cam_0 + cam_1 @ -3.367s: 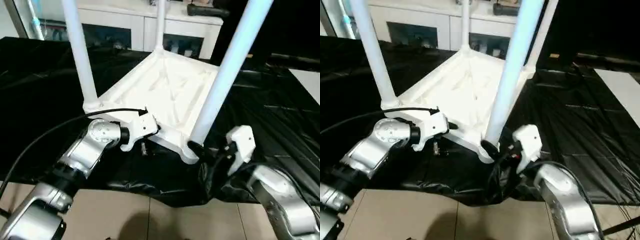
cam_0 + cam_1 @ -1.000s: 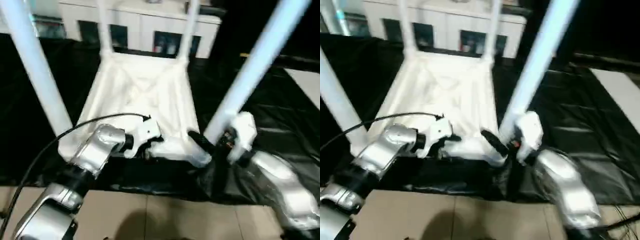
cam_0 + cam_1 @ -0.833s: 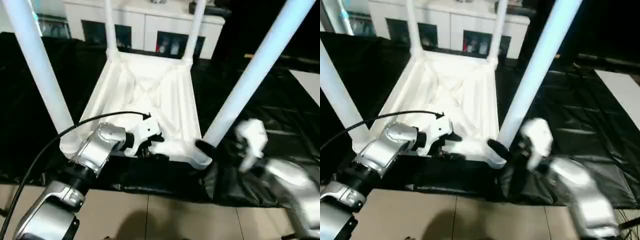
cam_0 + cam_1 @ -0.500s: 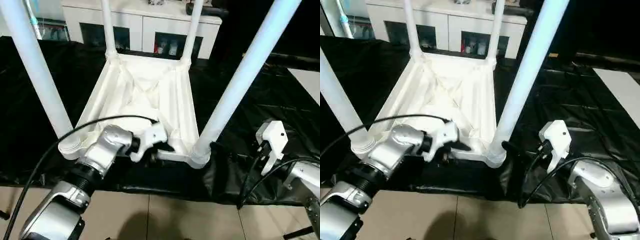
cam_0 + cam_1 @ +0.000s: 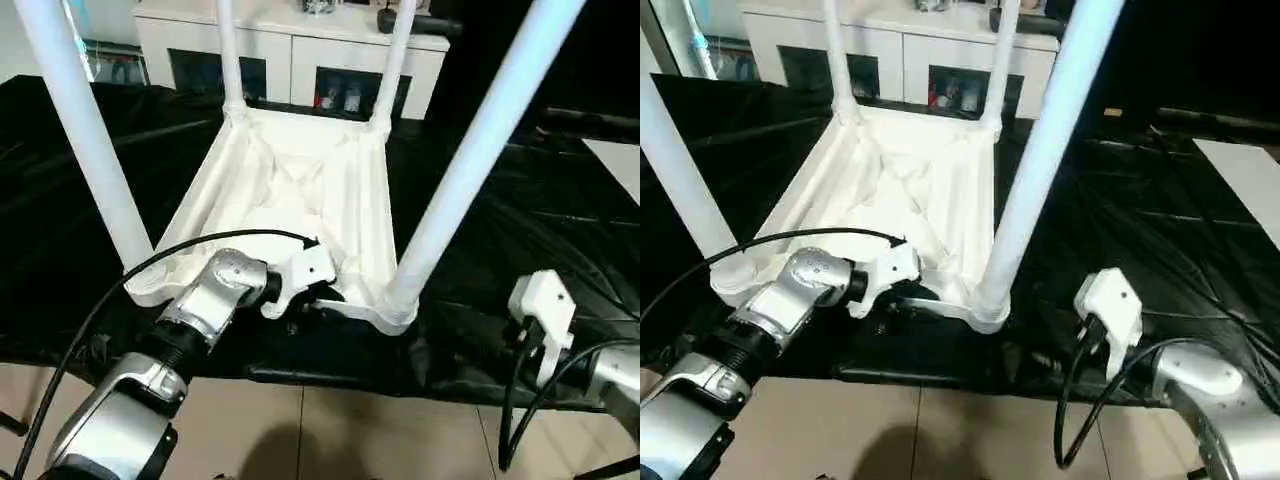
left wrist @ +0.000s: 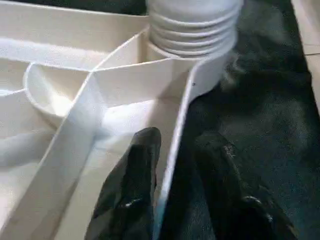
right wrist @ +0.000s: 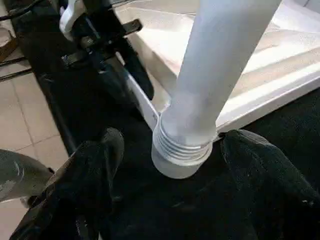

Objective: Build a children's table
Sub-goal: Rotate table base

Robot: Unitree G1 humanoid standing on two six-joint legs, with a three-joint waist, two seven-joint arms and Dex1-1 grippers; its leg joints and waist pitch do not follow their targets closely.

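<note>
The white plastic rectangular tabletop (image 5: pixel 300 215) is seen lying upside down, ribbed underside up, on the bench draped in black plastic sheeting (image 5: pixel 560 220); four long tapered white tube legs are seen standing up from its round corner sockets, the near left leg (image 5: pixel 85 140), the near right leg (image 5: pixel 470 160), the far left leg (image 5: pixel 228 55) and the far right leg (image 5: pixel 392 60); the near right leg is seated in the threaded white corner socket (image 7: pixel 182 150) at the near right corner.

The left tool (image 6: pixel 172 165) is set on the near rim of the tabletop, close to the near right socket; its jaws are drawn narrow astride the thin white rim wall (image 6: pixel 175 130), one black finger (image 6: pixel 137 165) inside the tray-like underside and the other outside over the black sheeting; the rim is not yet pinched between them, and a gap is seen between it and the outer finger.

The right tool (image 7: pixel 170 145) is held wide open and holds nothing; its two black fingers (image 7: pixel 100 155) are spread to either side of the near right socket, apart from it, over the black sheeting; its white housing (image 5: pixel 540 305) is seen to the right of the tabletop, well clear of the leg.

A white cabinet with glass doors (image 5: pixel 290 60) stands beyond the far edge of the bench; beige floor tiles (image 5: pixel 330 430) are seen at the near edge.
</note>
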